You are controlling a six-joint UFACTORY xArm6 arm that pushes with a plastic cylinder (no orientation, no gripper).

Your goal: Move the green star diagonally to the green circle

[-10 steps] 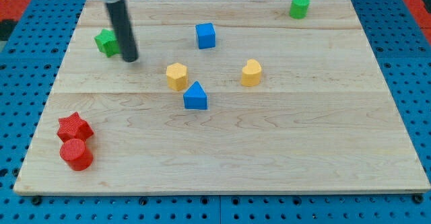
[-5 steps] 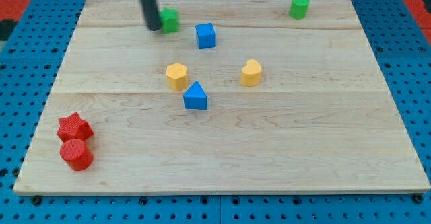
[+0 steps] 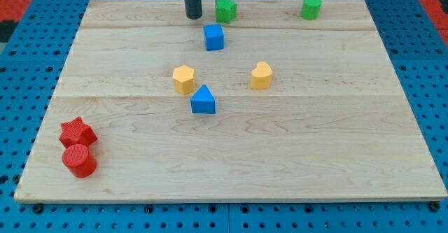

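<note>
The green star (image 3: 225, 10) lies near the board's top edge, just right of centre. The green circle (image 3: 311, 7) stands at the top right, well to the right of the star and level with it. My tip (image 3: 194, 16) rests on the board a short way to the left of the star, with a small gap between them. The dark rod rises out of the view's top.
A blue cube (image 3: 214, 37) sits just below the star. A yellow hexagon (image 3: 184, 80), a blue triangle (image 3: 203, 100) and a yellow heart-like block (image 3: 261, 75) lie mid-board. A red star (image 3: 77, 132) and red cylinder (image 3: 79, 161) sit at bottom left.
The green star has slid from the upper left rightward and upward along the top of the board. My tip moved with it and now trails it by a small gap.
</note>
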